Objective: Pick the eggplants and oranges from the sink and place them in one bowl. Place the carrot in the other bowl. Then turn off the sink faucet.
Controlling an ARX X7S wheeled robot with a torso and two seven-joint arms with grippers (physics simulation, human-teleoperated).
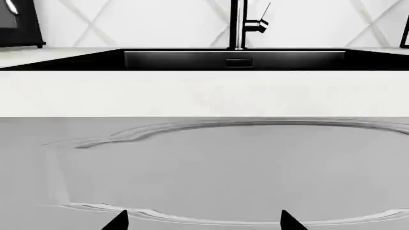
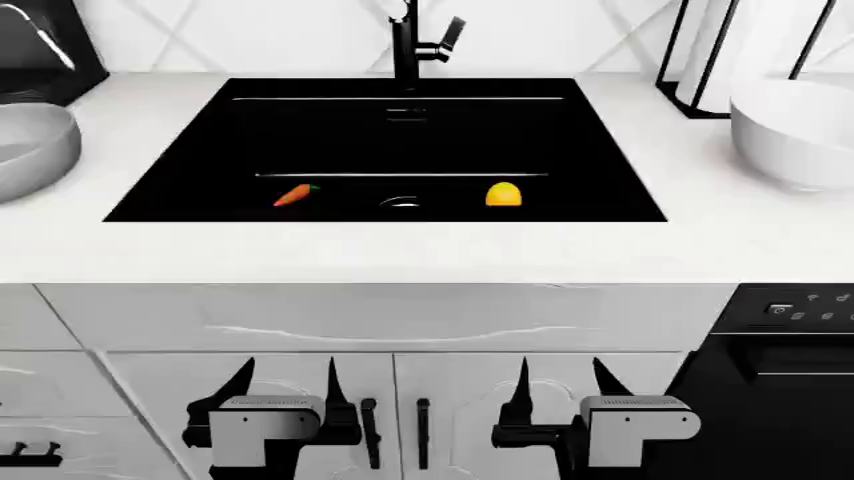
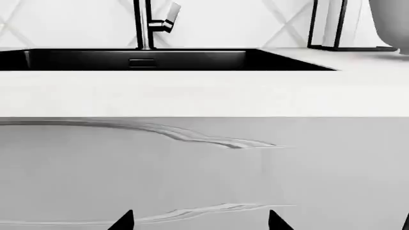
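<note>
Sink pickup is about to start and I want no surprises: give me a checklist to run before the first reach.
1. Lemon visible in sink: ok.
2. Carrot visible, apart from the lemon: ok.
3. Eggplant located: not ok, none seen.
4. Left end effector and right end effector open, holding nothing: ok.
5. White bowl and grey bowl on the counter: ok.
6. Faucet water running: no.

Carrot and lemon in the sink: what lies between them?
In the head view, only the round drain on the black sink floor lies between the carrot and lemon.
</note>
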